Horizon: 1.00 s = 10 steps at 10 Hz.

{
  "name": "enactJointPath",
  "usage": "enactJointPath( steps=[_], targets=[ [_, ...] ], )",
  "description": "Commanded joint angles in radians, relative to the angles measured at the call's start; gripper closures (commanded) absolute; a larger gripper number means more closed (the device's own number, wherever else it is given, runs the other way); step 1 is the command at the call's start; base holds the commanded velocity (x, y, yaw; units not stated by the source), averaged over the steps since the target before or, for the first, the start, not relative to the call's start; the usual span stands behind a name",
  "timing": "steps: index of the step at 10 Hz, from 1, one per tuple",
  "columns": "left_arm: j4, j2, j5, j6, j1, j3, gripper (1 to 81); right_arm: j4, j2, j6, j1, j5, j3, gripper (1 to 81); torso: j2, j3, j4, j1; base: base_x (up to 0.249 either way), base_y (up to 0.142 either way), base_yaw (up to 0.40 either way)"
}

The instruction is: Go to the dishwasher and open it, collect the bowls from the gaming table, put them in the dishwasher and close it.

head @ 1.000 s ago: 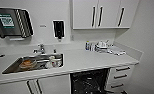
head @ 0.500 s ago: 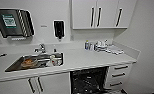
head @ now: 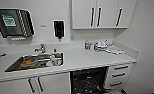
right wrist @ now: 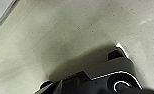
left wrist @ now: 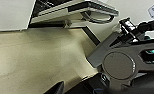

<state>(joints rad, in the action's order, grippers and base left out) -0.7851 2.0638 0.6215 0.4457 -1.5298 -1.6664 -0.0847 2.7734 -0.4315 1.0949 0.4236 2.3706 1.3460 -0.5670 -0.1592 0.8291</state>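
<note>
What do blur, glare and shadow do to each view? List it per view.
Head view: soft all over, so the items in the sink and the bottles on the counter blur together, and the open dishwasher reads as a dark cavity. Left wrist view: evenly lit floor, blurred edges. Right wrist view: a dark shadow on the floor.

A white bench (head: pixel 80 60) carries a stainless-steel sink (head: pixel 15 65) with items inside and a chrome tap (head: pixel 41 47) behind it. On the wall hang a paper-towel dispenser (head: pixel 14 23) and a dark soap dispenser (head: pixel 59 29). Bottles and dishes (head: pixel 101 46) cluster near the corner, below white wall cabinets (head: pixel 100 13). Drawers (head: pixel 118 75) stand at lower right.
</note>
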Motion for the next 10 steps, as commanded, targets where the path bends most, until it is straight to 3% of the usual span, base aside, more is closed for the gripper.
enactJointPath(
  steps=[1,3,4,6,9,10],
  targets=[
    [0.024,0.107,-0.016,0.143,0.026,-0.197,1.0,-0.004,-0.015,0.086,-0.043,-0.028,-0.001,1.0,0.0,0.0,0.0,0.0,0.0,0.0,0.0],
    [0.021,0.228,-0.017,0.282,0.001,-0.365,1.0,-0.004,-0.018,0.179,0.01,-0.113,0.002,1.0,0.0,0.0,0.0,0.0,0.0,0.0,0.0],
    [0.02,0.282,-0.019,0.326,-0.011,-0.441,1.0,-0.004,-0.015,0.226,0.036,-0.144,0.002,1.0,0.0,0.0,0.0,0.0,0.0,0.0,0.0],
    [0.02,0.387,-0.04,0.379,-0.027,-0.591,1.0,-0.003,-0.009,0.308,0.089,-0.183,0.007,1.0,0.0,0.0,0.0,0.0,0.0,0.0,0.0],
    [0.024,0.53,-0.12,0.412,-0.037,-0.756,1.0,0.003,-0.007,0.396,0.167,-0.269,0.008,1.0,0.0,0.0,0.0,0.0,0.0,0.0,0.0],
    [0.023,0.567,-0.132,0.438,-0.039,-0.808,1.0,0.003,-0.007,0.411,0.188,-0.285,0.002,1.0,0.0,0.0,0.0,0.0,0.0,0.0,0.0]
  ],
)
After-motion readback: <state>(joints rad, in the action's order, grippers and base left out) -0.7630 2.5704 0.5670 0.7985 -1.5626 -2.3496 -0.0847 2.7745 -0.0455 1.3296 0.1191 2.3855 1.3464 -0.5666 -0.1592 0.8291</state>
